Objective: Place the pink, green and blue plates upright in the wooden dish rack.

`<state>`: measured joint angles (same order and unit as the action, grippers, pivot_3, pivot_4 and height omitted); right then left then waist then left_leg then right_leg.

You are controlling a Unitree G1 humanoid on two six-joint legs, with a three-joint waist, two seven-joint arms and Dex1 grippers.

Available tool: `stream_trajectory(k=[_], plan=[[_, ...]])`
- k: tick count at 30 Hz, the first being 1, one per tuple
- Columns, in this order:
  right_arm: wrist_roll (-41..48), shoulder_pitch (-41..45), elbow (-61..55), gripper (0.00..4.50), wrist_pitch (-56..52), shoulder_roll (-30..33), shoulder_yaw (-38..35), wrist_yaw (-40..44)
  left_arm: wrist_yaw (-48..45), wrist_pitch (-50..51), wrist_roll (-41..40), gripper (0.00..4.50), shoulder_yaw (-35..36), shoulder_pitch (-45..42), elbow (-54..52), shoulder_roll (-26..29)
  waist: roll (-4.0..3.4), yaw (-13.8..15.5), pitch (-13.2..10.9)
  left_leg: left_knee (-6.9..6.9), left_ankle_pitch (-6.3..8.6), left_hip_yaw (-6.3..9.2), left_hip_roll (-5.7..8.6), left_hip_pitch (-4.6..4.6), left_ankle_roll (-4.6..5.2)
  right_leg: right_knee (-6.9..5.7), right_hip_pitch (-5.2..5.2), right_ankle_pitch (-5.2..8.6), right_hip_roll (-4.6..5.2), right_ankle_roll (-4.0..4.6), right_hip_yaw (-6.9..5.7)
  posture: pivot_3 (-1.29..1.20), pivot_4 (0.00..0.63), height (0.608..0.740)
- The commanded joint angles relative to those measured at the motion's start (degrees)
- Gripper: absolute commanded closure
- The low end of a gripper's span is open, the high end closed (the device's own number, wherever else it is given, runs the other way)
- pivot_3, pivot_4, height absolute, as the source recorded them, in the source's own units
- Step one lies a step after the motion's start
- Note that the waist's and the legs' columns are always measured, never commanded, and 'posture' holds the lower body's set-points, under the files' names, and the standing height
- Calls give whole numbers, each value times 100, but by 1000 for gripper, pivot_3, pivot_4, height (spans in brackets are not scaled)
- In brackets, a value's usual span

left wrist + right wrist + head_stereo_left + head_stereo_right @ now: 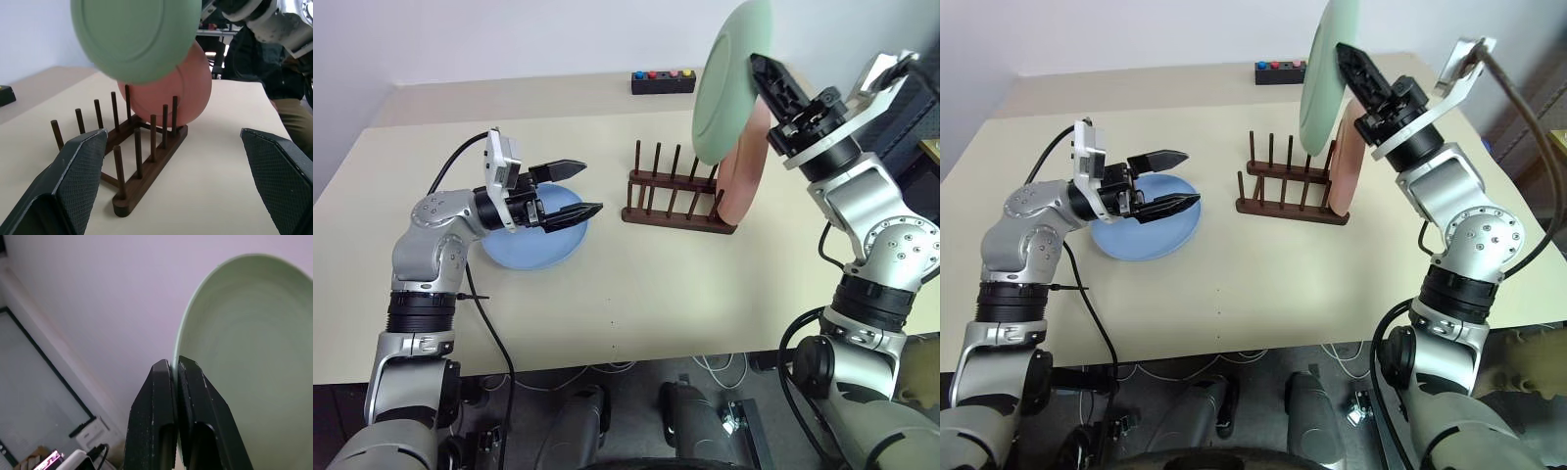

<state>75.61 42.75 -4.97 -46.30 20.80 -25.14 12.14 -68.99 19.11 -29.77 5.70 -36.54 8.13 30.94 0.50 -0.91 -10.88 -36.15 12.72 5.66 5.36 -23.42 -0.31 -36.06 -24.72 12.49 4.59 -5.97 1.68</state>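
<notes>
Overhead, right tool (766, 67) pinches green plate (724, 83) rim above rack (677, 208); left tool (579, 188) wide.

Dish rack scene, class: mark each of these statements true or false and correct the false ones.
1. The pink plate stands upright in the wooden dish rack. True.
2. The right gripper holds the blue plate. False: its fingers are shut on the rim of the green plate, held in the air above the rack.
3. The blue plate lies flat on the table. True.
4. The left gripper is clamped on the rack. False: its fingers are open and empty, over the blue plate.
5. A black box with coloured buttons sits beyond the rack. True.
</notes>
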Motion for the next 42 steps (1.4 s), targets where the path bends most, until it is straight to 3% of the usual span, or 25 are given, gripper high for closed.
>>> stream_trajectory(k=[1, 38, 42], plan=[[78, -25, -317, 4467, 159, -11, -21, -5, -30, -142, -96, 0, 149, -35, -42, 70, 0, 0, 0, 0, 0, 0, 0, 0, 0, 0, 0, 0, -1, 0, 0, 0, 150, 740], [-549, -663, -330, 4467, 249, -221, 625, -112, 55, -233, -65, 0, 81, -160, -77, 53, 0, -3, 0, 1, 0, 0, -1, 0, 0, 1, -1, 0, -3, 0, 0, 0, 150, 740], [-597, -679, -350, 3090, 213, -219, 652, -49, 72, -232, -77, 0, 84, -172, -79, 35, 0, -3, 0, 1, 0, 0, -1, 0, 0, 1, -1, 0, -3, 0, 0, 0, 150, 740]])
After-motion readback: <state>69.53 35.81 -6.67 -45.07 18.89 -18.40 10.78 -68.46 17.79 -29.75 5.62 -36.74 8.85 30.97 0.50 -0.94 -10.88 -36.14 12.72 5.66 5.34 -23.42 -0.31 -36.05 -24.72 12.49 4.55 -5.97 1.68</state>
